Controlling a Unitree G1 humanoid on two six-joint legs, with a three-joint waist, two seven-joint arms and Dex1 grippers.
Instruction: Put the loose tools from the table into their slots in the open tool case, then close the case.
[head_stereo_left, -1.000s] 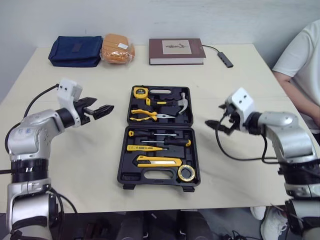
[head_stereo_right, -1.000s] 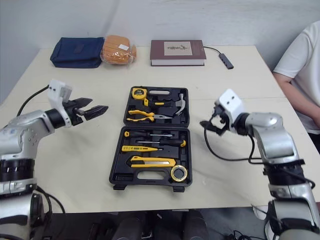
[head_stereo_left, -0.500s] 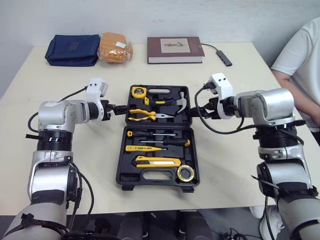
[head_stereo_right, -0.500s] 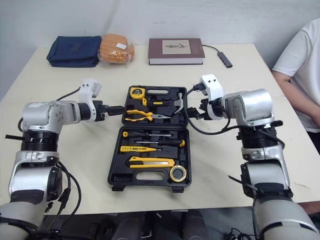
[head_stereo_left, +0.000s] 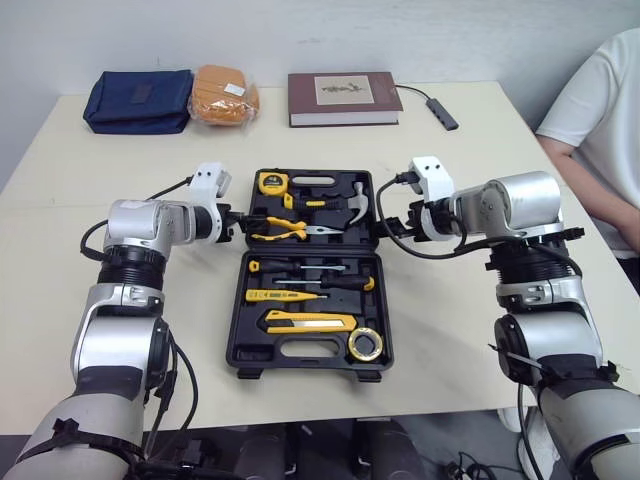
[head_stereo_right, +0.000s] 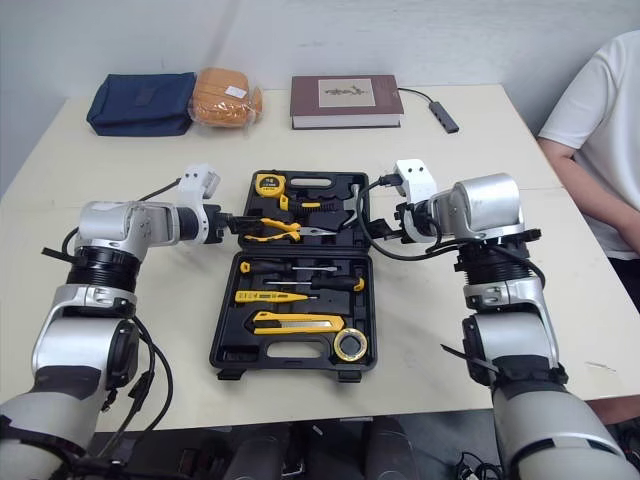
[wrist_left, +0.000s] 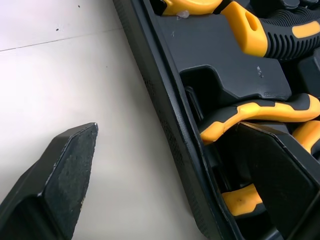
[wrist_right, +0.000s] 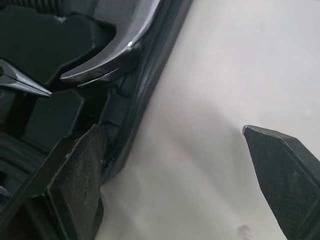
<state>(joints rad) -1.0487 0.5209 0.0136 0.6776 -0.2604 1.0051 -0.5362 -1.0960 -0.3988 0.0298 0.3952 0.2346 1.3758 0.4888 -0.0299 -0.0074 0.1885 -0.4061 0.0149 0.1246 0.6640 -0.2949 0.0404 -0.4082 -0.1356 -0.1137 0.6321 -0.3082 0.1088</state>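
L tool (head_stereo_left: 238, 219) spread, R tool (head_stereo_left: 391, 228) spread | both astride tool case (head_stereo_left: 240, 300) rims | case lies near-far

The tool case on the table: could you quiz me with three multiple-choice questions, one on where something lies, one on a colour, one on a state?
1. Where in the tool case does the tape roll lie?
A. Near right corner
B. Far left corner
C. Outside the case

2. What colour is the book at the far edge of the table?
A. Green
B. Dark red
C. White

3. How is the left gripper?
A. Shut on a tool
B. Shut, clear of the case
C. Open, straddling the case's left wall

Answers:
1 A: the roll sits in the case's near half, against its right wall.
2 B: its cover is dark red with a pale label.
3 C: in the left wrist view its jaws stand apart, one over the table, the other inside the case.
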